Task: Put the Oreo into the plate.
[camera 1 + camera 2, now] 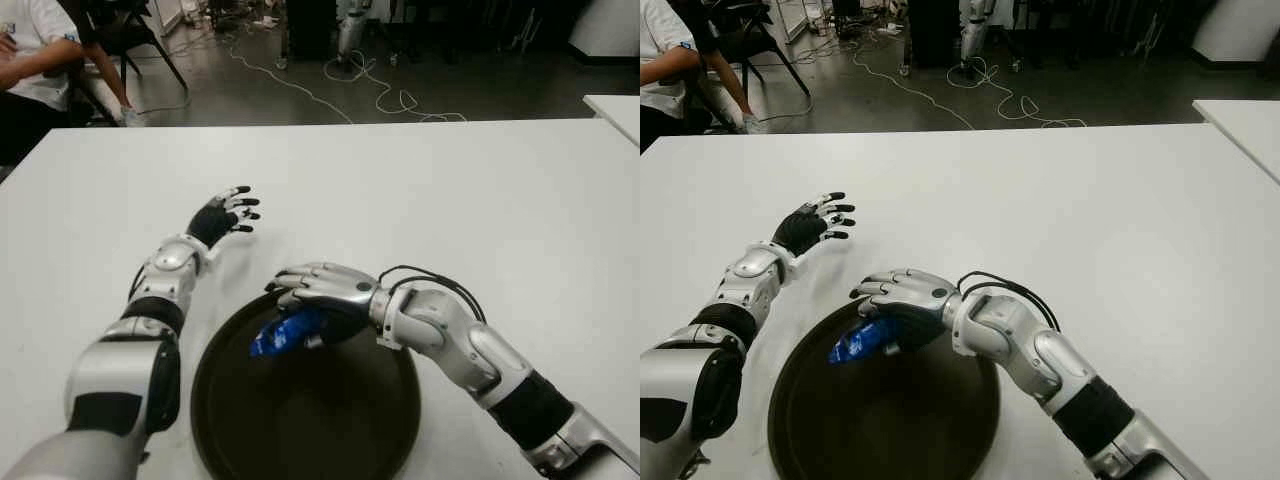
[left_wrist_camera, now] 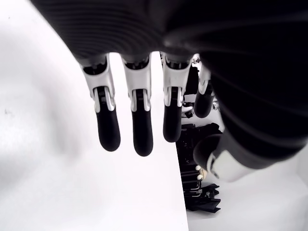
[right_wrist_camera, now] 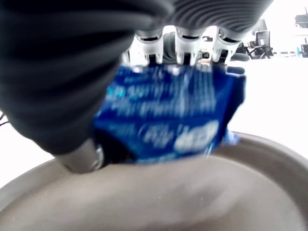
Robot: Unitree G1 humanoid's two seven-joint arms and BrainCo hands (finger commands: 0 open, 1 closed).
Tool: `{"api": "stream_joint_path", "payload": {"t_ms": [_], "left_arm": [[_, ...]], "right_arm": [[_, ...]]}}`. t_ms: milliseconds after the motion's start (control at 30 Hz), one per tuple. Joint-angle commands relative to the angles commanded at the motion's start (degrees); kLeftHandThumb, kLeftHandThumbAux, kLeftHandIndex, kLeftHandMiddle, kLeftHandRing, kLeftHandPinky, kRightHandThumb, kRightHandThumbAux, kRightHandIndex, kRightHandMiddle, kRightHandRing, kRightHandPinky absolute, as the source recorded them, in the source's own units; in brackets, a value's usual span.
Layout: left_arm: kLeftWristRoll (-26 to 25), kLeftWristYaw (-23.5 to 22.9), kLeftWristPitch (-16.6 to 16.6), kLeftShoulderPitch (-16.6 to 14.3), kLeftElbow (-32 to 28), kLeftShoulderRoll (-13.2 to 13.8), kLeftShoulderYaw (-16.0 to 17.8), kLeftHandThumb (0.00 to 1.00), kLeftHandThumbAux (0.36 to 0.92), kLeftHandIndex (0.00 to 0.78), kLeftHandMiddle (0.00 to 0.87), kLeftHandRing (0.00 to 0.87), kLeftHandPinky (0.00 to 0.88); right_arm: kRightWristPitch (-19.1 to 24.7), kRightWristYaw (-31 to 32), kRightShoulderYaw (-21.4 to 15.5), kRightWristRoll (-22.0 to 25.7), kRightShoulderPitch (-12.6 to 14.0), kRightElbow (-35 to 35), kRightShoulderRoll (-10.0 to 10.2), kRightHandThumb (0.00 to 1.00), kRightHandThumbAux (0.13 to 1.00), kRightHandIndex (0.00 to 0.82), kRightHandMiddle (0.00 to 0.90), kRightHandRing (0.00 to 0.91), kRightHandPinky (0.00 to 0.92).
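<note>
The blue Oreo pack [image 1: 290,332] hangs tilted just under my right hand [image 1: 320,285], above the far rim of the dark round plate [image 1: 400,400]. That hand's fingers stretch out nearly straight over the pack and do not curl around it. In the right wrist view the pack [image 3: 168,115] shows blurred, close to the palm, with the plate's inside [image 3: 159,202] right below it. My left hand [image 1: 228,212] shows over the white table [image 1: 450,190], left of the plate and farther out, fingers spread and holding nothing.
A seated person [image 1: 30,50] is beyond the table's far left corner. Cables [image 1: 390,95] lie on the floor behind the table. The corner of another white table [image 1: 615,105] shows at the far right.
</note>
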Motion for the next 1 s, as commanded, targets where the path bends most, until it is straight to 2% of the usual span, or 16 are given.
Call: {"api": "stream_joint_path", "payload": {"t_ms": [100,233,533,800,1000], "left_arm": [[0.1,0.0,0.0,0.0,0.0,0.0,-0.1,0.0,0.674,0.138,0.233,0.279,0.329],[0.0,-0.1,0.1,-0.1,0.0,0.0,-0.1,0.0,0.672,0.136,0.231,0.276,0.322],[-0.2,-0.2,0.0,0.0,0.1,-0.1,0.0,0.0,0.681,0.136,0.232,0.27,0.308],[-0.3,-0.3,-0.2,0.0,0.1,-0.1,0.1,0.0,0.656,0.137,0.232,0.274,0.32],[-0.2,-0.4,-0.3,0.0,0.2,-0.1,0.0,0.0,0.66,0.133,0.223,0.265,0.308]], "right_arm": [[0.0,0.2,0.0,-0.2,0.0,-0.2,0.0,0.0,0.65,0.0,0.0,0.0,0.026],[-1.1,-2.3,0.9,-1.6,-0.5,3.2,0.5,0.0,0.65,0.0,0.0,0.0,0.029],[-2.6,-4.5,0.9,-1.8,-0.8,4.2,0.1,0.0,0.659,0.0,0.004,0.0,0.029],[-2.3,-4.4,0.8,-1.5,-0.8,3.8,0.2,0.0,0.663,0.0,0.0,0.0,0.025],[-2.0,-3.6,0.8,-1.5,-1.3,3.8,0.0,0.0,0.676,0.0,0.0,0.0,0.003]]}}
